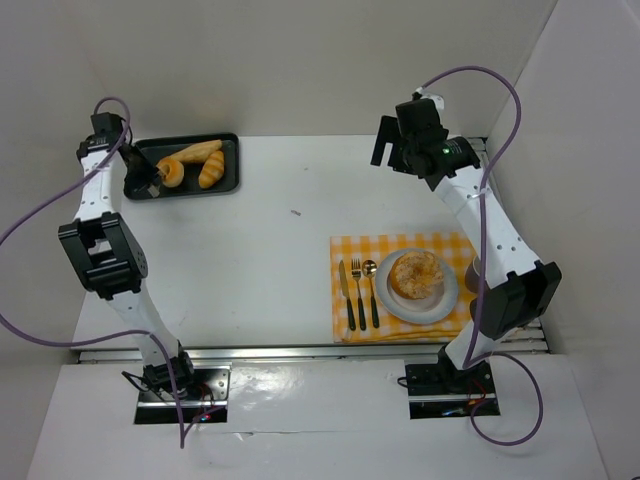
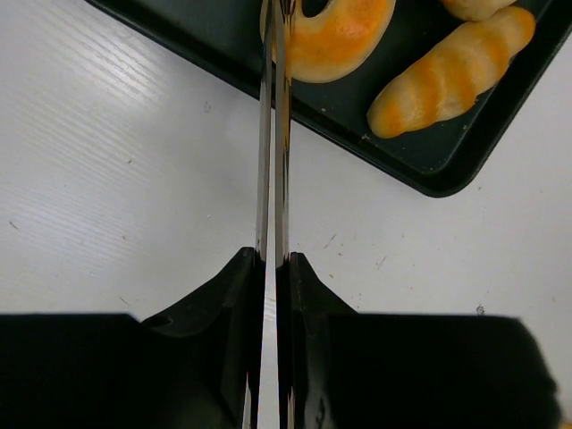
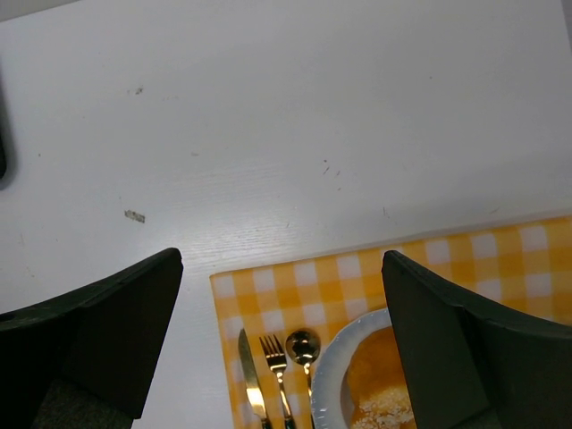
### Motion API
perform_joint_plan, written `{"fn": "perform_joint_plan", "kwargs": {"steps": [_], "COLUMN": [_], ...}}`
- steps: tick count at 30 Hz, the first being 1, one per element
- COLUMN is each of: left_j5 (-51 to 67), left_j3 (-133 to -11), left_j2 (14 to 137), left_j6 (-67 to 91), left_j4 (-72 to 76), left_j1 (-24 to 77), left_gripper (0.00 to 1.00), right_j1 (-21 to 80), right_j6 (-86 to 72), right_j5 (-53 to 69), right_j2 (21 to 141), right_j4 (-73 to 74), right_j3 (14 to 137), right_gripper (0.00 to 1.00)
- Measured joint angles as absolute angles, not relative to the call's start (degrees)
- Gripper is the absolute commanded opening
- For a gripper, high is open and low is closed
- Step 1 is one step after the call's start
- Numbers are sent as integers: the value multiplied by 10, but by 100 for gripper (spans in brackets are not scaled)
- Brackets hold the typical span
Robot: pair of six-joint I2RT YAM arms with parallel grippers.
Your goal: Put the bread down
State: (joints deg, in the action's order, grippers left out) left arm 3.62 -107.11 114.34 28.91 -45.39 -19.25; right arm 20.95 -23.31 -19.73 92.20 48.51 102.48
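A black tray (image 1: 228,143) at the back left holds three breads: a round one (image 1: 171,172), a long one (image 1: 198,152) and a twisted one (image 1: 212,169). My left gripper (image 1: 152,184) is at the tray's left end, its thin fingers (image 2: 264,134) close together, their tips at the round bread (image 2: 335,36); I cannot tell whether they touch it. The twisted bread (image 2: 451,71) lies beside it. A round sugared bread (image 1: 417,274) sits on a white plate (image 1: 447,303). My right gripper (image 1: 392,150) is open and empty, raised above the table behind the plate (image 3: 326,384).
A yellow checked mat (image 1: 350,250) lies under the plate, with a knife (image 1: 343,295), a fork (image 1: 357,292) and a spoon (image 1: 371,290) to the plate's left. White walls stand at the back and on the right.
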Motion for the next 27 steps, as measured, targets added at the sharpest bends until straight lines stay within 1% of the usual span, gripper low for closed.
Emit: {"fn": "perform_joint_plan", "kwargs": {"steps": [2, 4, 9, 12, 15, 23, 27], "left_j5": [38, 42, 60, 57, 47, 44, 34], "left_j3": [-1071, -1071, -1066, -1041, -1007, -896, -870], "left_j2": [1128, 1107, 1031, 974, 920, 806, 764], "left_j6": [289, 289, 287, 284, 282, 276, 301], "left_j4": [-454, -454, -450, -445, -439, -451, -459], "left_j1": [-193, -194, -192, -164, -78, 228, 373], "left_gripper": [3, 0, 0, 0, 0, 0, 0], "right_j1": [209, 209, 209, 209, 209, 204, 203], "right_j6": [-233, -233, -233, -233, -232, -217, -213], "right_j5": [-197, -197, -197, -205, -221, -302, -337], "right_j2": [922, 922, 922, 920, 911, 819, 780], "right_j4": [485, 485, 485, 487, 489, 488, 488], "right_j3": [1027, 1028, 1028, 1029, 1033, 1057, 1080], "right_gripper": [100, 100, 100, 100, 100, 100, 100]}}
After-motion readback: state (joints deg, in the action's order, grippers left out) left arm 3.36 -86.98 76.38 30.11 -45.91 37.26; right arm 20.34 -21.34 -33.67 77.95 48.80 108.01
